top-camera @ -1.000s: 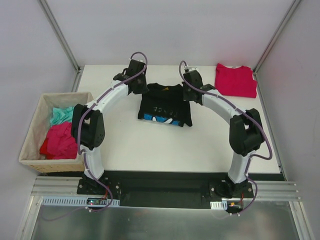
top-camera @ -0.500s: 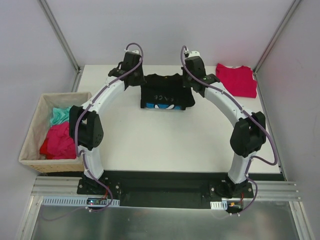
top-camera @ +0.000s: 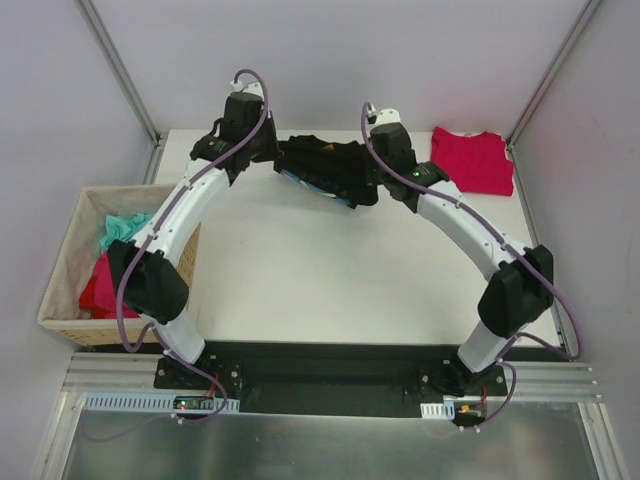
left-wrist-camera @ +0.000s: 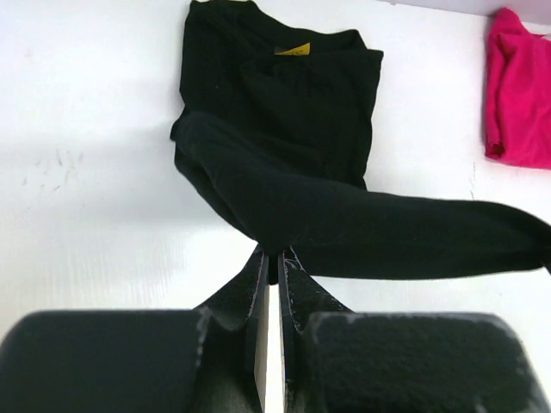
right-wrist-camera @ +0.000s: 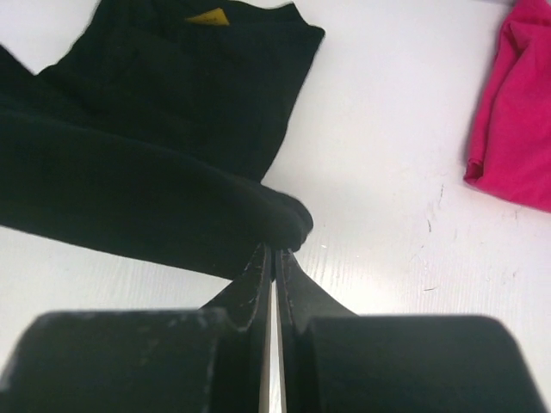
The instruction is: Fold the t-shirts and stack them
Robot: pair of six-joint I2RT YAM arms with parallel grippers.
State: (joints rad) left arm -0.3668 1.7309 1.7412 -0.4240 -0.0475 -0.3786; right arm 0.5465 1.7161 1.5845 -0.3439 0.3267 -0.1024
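The black t-shirt (top-camera: 325,170) hangs bunched between both grippers over the far middle of the table, its far part resting on the tabletop with a small yellow neck label (left-wrist-camera: 293,49) showing. My left gripper (left-wrist-camera: 274,251) is shut on its near left edge. The right gripper (right-wrist-camera: 274,249) is shut on its near right edge. From above, the left gripper (top-camera: 268,152) and the right gripper (top-camera: 378,165) stand at either end of the shirt. The crimson-red t-shirt (top-camera: 472,158) lies folded flat at the far right corner.
A woven tan basket (top-camera: 70,265) stands off the table's left edge, holding a teal cloth (top-camera: 125,230) and a red cloth (top-camera: 115,280). A metal frame post (top-camera: 545,80) rises by the far right corner.
Both grippers have carried the black t-shirt's near edge up and toward the far side. The shirt went from being held up between both grippers with its print showing to a bunched, lifted fold. The left arm swung left.
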